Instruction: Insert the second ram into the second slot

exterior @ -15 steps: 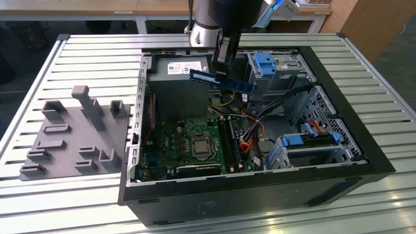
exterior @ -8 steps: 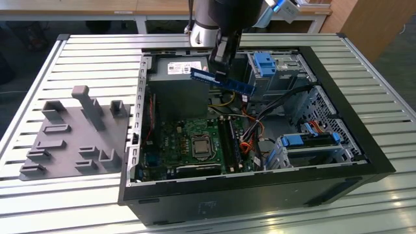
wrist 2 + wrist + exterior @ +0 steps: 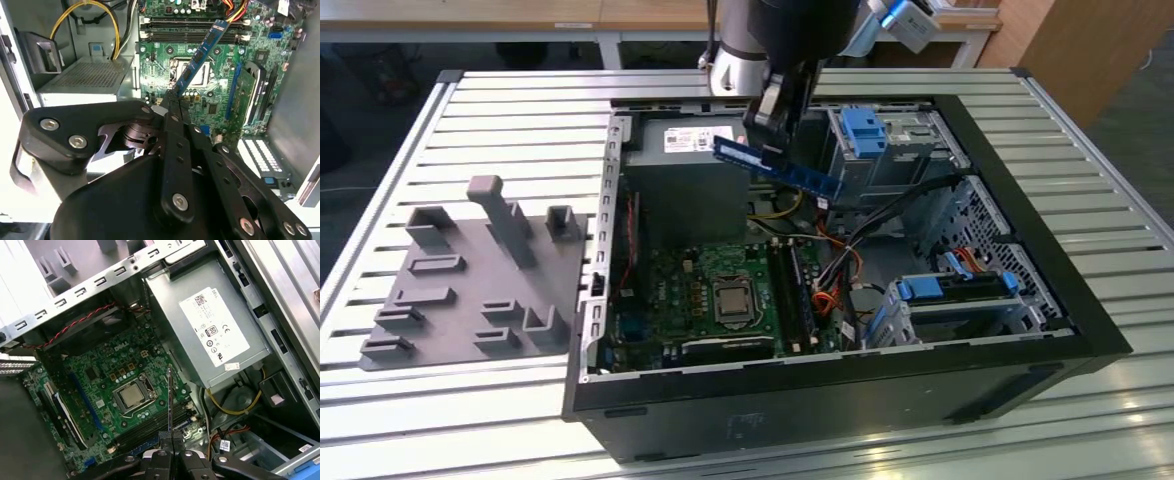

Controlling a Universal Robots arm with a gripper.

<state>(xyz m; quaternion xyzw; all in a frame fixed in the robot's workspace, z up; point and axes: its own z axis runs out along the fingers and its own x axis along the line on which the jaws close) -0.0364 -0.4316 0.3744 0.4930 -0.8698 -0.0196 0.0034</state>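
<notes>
The gripper point(image 3: 767, 138) hung over the open computer case point(image 3: 1062, 300), upper middle of the exterior view, its claw pinched narrow on the second ram point(image 3: 781, 167). It gripped the stick near its middle, and both ends jutted free.

The stick was up in the air, well above the motherboard point(image 3: 670, 292) and clear of the memory slots point(image 3: 795, 296), which lay just to the exterior view's right of the processor socket point(image 3: 727, 298). So by my reckoning this was the carry-over step, with no seating begun.

Its long axis ran from upper left to lower right of the exterior view, one free end dipping. The slots ran more nearly up and down the frame.

I judged that seating would call for turning the stick along the slot, levelling it, then pressing straight down.
</notes>
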